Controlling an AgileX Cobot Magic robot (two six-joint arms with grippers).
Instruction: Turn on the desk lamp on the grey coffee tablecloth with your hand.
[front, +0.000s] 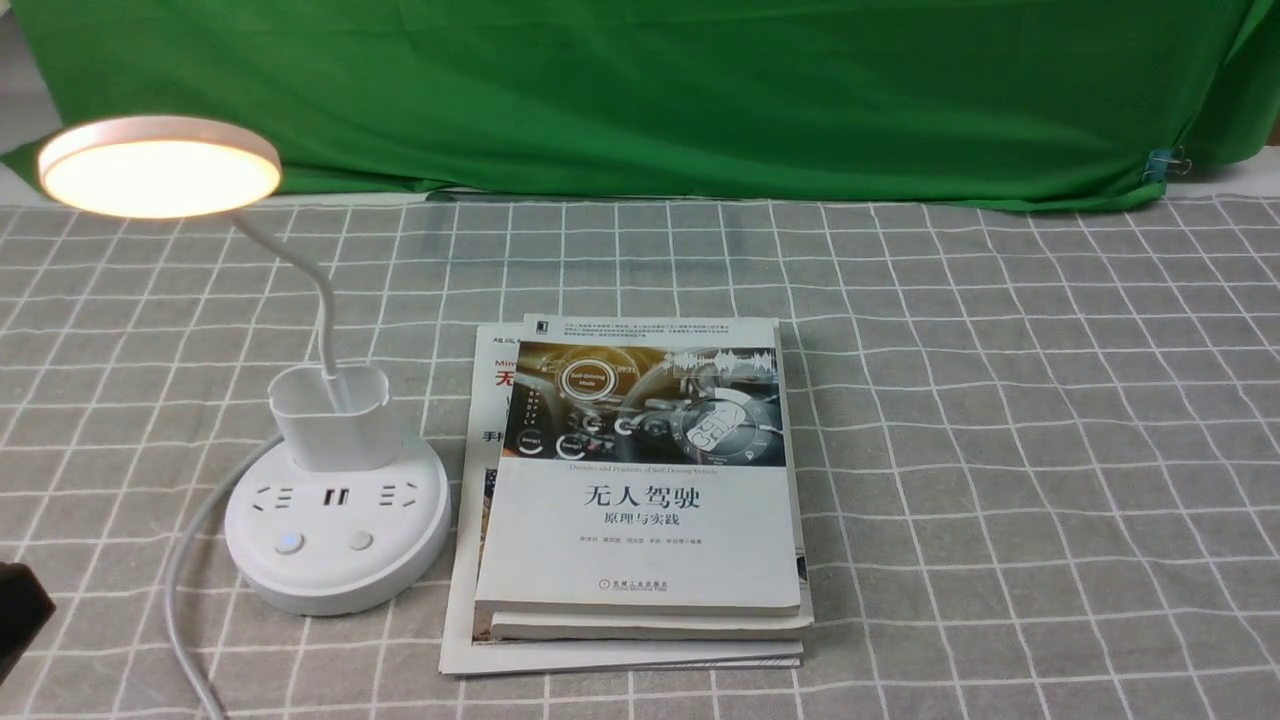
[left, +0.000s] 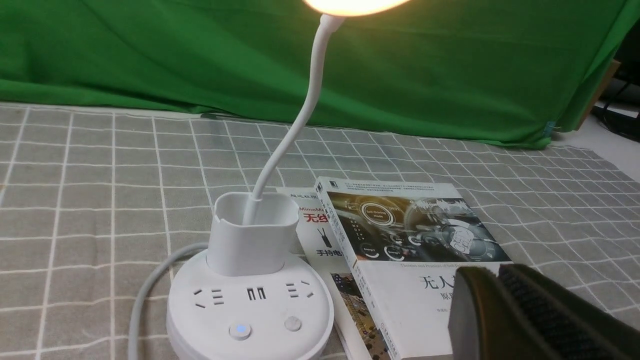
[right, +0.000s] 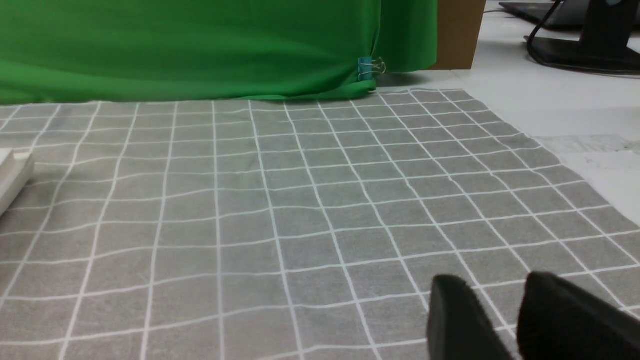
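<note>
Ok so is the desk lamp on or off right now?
On: the desk lamp's disc head glows warm white, and one base button shows blue light.

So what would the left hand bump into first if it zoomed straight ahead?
Probably the desk lamp, since it stands tall ahead of the left gripper. The hand might pass over the stacked books, though; its height is unclear.
</note>
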